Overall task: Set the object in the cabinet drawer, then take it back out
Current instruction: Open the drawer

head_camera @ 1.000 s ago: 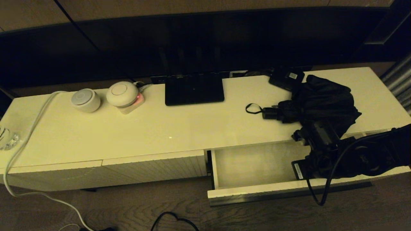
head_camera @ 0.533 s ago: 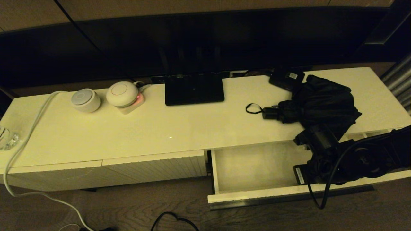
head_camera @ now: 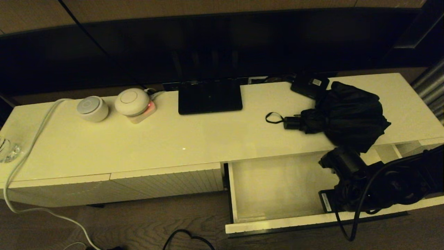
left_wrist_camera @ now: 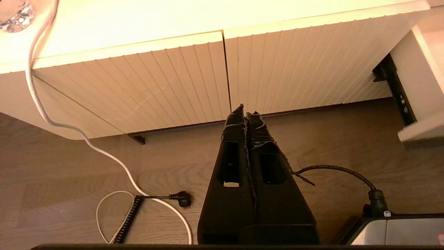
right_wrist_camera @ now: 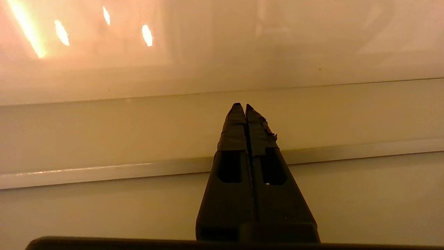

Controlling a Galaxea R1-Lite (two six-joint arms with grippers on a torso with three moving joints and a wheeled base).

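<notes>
The object, a black folding umbrella [head_camera: 347, 116] with bunched fabric, lies on the cabinet top at the right, its handle and wrist loop pointing left. Just in front of it the cabinet drawer [head_camera: 277, 224] stands pulled out, its visible cream floor bare. My right arm reaches over the drawer's right part. My right gripper [right_wrist_camera: 241, 105] is shut on nothing, its tips down inside the drawer close to a cream inner wall. My left gripper [left_wrist_camera: 245, 108] is shut and empty, held low over the floor before the closed ribbed fronts [left_wrist_camera: 222, 76].
A flat black box with a white label [head_camera: 309, 85] lies behind the umbrella. A dark screen base [head_camera: 210, 96], two round white devices [head_camera: 92, 108], a white cable [head_camera: 31, 146] and a glass piece [head_camera: 7, 149] sit further left. Cables lie on the wooden floor [left_wrist_camera: 156, 199].
The drawer has slid further out towards me, and my right arm has drawn back with it. The umbrella has not moved.
</notes>
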